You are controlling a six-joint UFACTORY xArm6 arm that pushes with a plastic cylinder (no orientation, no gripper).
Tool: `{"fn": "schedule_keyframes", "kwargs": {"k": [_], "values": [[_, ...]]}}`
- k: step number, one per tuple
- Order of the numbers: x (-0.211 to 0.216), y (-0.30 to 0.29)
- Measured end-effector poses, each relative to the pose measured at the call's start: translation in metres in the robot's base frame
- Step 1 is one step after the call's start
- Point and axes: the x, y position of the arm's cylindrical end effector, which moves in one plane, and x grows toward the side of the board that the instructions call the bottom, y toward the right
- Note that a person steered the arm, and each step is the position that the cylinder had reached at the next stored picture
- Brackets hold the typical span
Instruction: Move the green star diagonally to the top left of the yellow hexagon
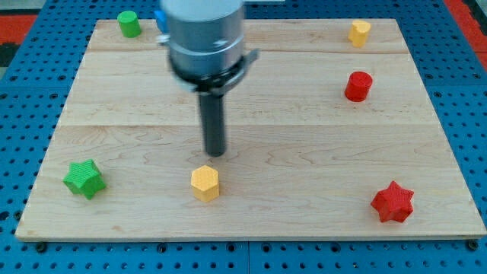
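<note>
Single view of a wooden board (251, 228) on a blue pegboard surface (23, 91), read from the view's bottom edge to its top.

Nearest row: a green star (84, 179) at the view's lower left, a yellow hexagon (205, 183) near the bottom centre, and a red star (393, 202) at the lower right. The green star lies flat, well apart from the hexagon and roughly level with it, so by the task it has yet to be carried rightward and upward to sit diagonally above the hexagon's left side. Its surface is a bright, even green with short blunt points and shaded side walls; nothing touches it.

Middle: my tip (216, 154) stands on the board just above the hexagon and slightly to its right, apart from it and well apart from the green star. Judged from this placing, the rod is not yet behind the star; a push toward the target would call for the tip to come round to the star's lower-left side. The arm carries no jaws, only the straight dark rod, so there is nothing to be apart or together.

Far rows: a red cylinder (358, 86) at the right, a small yellow block (360, 33) beyond it, and a green cylinder (128, 23) at the top left. A blue object (160, 19) shows beside the arm's grey housing (205, 38); its shape cannot be told.
</note>
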Motion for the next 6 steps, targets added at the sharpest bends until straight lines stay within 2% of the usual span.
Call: {"fn": "schedule_keyframes", "kwargs": {"k": [2,3,4,5,6], "values": [[0.085,-0.109],[0.078,-0.185],[0.032,-0.186],[0.009,-0.149],[0.009,-0.149]]}}
